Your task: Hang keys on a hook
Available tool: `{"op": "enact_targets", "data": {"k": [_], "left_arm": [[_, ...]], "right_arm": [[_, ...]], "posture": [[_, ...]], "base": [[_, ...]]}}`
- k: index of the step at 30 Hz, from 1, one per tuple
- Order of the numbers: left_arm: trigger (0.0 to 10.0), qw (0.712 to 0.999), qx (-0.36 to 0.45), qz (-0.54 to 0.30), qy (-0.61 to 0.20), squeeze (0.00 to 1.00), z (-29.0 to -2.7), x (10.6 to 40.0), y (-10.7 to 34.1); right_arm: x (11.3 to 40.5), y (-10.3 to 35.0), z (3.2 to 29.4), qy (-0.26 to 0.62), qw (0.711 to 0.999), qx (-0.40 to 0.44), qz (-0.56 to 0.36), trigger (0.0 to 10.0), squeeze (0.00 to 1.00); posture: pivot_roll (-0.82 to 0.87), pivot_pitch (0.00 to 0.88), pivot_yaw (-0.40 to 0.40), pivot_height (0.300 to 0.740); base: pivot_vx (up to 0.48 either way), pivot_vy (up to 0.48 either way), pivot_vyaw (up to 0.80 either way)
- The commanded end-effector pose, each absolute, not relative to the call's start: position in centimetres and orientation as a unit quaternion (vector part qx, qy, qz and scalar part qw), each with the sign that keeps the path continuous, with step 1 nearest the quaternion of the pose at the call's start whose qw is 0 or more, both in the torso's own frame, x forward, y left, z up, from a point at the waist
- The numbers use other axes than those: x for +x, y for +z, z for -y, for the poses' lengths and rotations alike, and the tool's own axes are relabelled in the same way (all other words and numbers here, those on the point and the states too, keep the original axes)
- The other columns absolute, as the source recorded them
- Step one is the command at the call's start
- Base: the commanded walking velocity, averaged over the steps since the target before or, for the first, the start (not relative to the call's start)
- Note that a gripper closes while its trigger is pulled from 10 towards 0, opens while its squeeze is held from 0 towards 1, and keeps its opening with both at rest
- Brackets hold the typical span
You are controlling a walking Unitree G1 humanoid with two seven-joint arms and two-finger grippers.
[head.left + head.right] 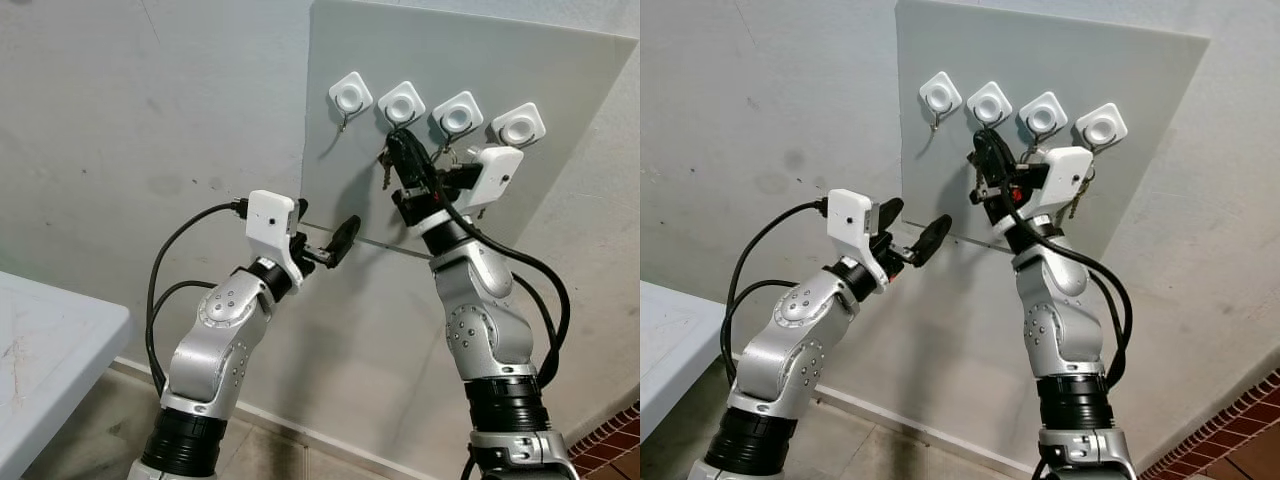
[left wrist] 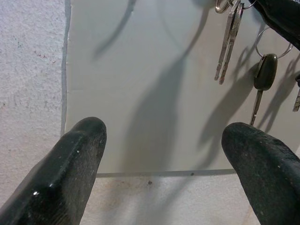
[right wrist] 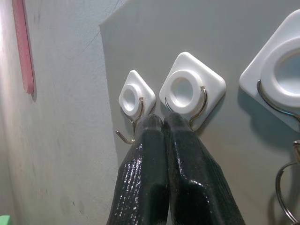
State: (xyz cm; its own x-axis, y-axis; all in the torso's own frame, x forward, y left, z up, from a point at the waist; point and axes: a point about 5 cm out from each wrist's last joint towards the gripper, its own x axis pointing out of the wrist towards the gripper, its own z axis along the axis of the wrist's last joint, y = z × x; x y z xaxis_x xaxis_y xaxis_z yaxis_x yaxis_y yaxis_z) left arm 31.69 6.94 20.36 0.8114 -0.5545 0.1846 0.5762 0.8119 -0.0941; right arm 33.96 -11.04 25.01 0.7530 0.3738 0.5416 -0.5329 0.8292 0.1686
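Note:
Four white hooks sit in a row on a grey board (image 1: 560,80) on the wall. My right gripper (image 1: 398,136) is raised to the second hook from the left (image 1: 402,103), its fingertips (image 3: 161,121) pressed together just under that hook's wire. It is shut on a bunch of keys (image 1: 386,170) that dangles below the fingers. Silver keys (image 2: 228,42) and a black-headed key (image 2: 265,72) hang against the board in the left wrist view. My left gripper (image 1: 325,228) is open and holds nothing, by the board's lower left corner.
The leftmost hook (image 1: 351,96) is bare. More keys (image 1: 1077,200) hang under the right-hand hooks, behind my right wrist. A white table (image 1: 50,340) stands low on the left. Red brick floor (image 1: 610,440) shows at the bottom right.

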Motion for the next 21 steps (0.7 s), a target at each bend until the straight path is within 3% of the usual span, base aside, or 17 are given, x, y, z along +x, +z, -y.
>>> {"op": "enact_targets", "data": {"k": [1,21], "left_arm": [[10.0,0.946,-0.071,0.085,-0.304,0.0,-6.79,31.51,20.96],[10.0,0.947,-0.083,0.085,-0.298,0.0,-6.86,31.6,21.14]], "right_arm": [[33.85,26.14,11.19,0.248,0.916,0.167,0.269,10.0,0.0],[34.79,26.31,11.3,0.217,0.916,0.253,0.221,10.0,0.0]], "posture": [[0.03,0.0,-0.055,0.74],[0.03,0.0,-0.061,0.74]], "base": [[0.0,0.0,0.0],[0.0,0.0,0.0]]}}
